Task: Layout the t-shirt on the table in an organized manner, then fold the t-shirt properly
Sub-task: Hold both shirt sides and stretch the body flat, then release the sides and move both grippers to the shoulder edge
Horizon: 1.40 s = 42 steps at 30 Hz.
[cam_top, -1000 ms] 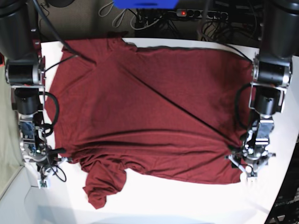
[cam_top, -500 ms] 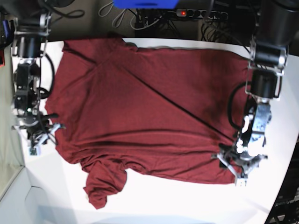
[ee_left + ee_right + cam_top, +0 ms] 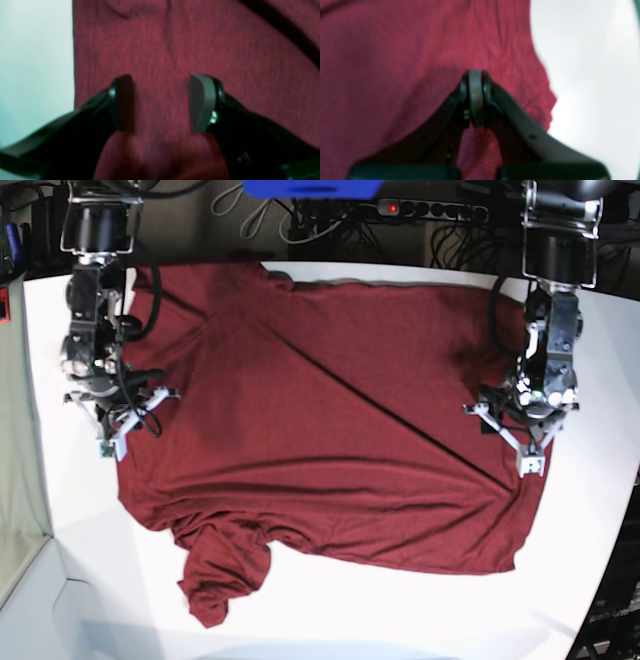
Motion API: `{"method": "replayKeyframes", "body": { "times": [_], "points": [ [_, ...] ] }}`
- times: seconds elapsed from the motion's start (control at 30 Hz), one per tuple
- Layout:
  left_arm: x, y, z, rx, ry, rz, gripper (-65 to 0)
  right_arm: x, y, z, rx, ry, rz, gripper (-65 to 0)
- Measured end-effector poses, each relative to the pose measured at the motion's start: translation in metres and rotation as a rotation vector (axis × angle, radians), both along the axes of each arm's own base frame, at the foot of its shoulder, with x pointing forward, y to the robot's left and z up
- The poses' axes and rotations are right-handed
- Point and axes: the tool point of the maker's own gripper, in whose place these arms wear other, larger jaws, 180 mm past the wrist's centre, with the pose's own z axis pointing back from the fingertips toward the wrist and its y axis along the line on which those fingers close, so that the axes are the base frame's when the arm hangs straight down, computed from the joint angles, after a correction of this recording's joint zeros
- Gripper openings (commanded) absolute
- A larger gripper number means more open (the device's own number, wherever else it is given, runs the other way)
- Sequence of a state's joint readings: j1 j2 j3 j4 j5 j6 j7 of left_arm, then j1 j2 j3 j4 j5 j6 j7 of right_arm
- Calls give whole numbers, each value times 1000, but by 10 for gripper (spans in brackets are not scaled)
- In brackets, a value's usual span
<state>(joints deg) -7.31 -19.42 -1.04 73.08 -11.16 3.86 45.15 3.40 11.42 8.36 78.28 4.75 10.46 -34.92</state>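
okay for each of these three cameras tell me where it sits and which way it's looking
Base: overhead, looking down at the t-shirt on the table; both arms show.
Left wrist: on the left arm, facing fabric; left gripper open.
Right wrist: on the right arm, facing fabric; right gripper shut.
All three share the shirt and table.

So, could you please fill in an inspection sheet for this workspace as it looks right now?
Surface: white table, bare around the garment.
Job's things: maroon t-shirt spread out, mostly flat; one sleeve bunched at the near edge; a long diagonal crease across the body.
Clutter: nothing seen on the table.
Grippers: left gripper open, jaws apart over the fabric near its edge; right gripper shut, over the cloth.
Cables: each arm's black cable hangs over the shirt.
Surroundings: power strip with a red light and tangled wires behind the table.
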Motion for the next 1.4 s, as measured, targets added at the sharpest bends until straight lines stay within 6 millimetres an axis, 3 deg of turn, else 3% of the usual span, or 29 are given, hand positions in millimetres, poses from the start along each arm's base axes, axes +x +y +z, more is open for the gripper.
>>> {"method": "replayKeyframes", "body": {
  "times": [0.13,0.43,0.73,0.83,0.97,1.13,1.2,1.4],
  "points": [
    [12,12,-9,2,-85,18,-298,23,-7,-7,23,3,-27,-650],
    [56,43,-7,21,-161,90,-298,83,-27,-10,43,-86,-51,-650],
    [94,27,4,18,-153,86,-298,115,-26,-2,37,-94,-31,-650],
    [99,14,6,10,-148,61,-298,117,-26,8,21,-101,-23,-650],
    [101,9,14,1,-156,49,-298,117,-34,38,-27,-173,-6,-650],
    [114,4,50,10,-259,14,-298,104,-28,65,-73,-227,32,-650],
    [110,-4,58,5,-272,-6,-298,96,-27,74,-66,-239,22,-650],
    [82,-42,95,-11,-335,-102,-298,56,-64,104,-110,-246,-83,-650]
  ]
}}
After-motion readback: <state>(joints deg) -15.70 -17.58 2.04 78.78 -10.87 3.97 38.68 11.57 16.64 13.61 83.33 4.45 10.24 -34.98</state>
